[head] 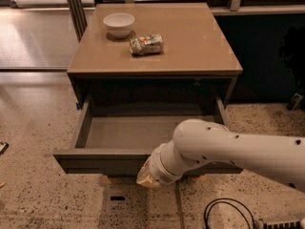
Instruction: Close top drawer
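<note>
The top drawer (102, 160) is a wide dark grey drawer, pulled out of the tan cabinet (190, 46), with its shallow grey box open and empty. My white arm reaches in from the right across its front. My gripper (147, 178) is at the middle of the drawer's front face, low down, with only a tan part of it showing past the wrist.
A white bowl (118, 24) and a crushed can (146, 44) lie on the cabinet top. A black cable (224, 213) loops on the speckled floor at lower right. A dark wall panel runs to the right of the cabinet.
</note>
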Available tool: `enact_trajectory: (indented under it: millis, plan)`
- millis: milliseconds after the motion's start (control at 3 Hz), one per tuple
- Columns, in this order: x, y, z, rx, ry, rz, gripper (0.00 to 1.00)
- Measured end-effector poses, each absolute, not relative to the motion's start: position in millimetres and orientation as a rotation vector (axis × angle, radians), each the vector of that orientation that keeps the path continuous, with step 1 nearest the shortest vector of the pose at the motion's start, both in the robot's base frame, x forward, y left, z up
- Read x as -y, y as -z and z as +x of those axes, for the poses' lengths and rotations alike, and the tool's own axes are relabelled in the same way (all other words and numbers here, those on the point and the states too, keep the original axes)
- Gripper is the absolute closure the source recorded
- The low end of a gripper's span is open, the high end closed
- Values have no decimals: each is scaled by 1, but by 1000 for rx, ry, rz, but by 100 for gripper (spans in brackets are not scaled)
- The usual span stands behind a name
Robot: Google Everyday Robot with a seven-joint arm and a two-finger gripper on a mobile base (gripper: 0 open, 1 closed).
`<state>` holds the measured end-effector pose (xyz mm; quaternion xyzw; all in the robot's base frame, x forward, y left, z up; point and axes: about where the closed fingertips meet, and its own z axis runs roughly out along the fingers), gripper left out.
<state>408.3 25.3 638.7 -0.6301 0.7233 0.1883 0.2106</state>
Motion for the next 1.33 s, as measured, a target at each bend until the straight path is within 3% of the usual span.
enact_trajectory:
  millis: [1333]
  plan:
    - [81,-653,491,-2183,-279,-1698,100]
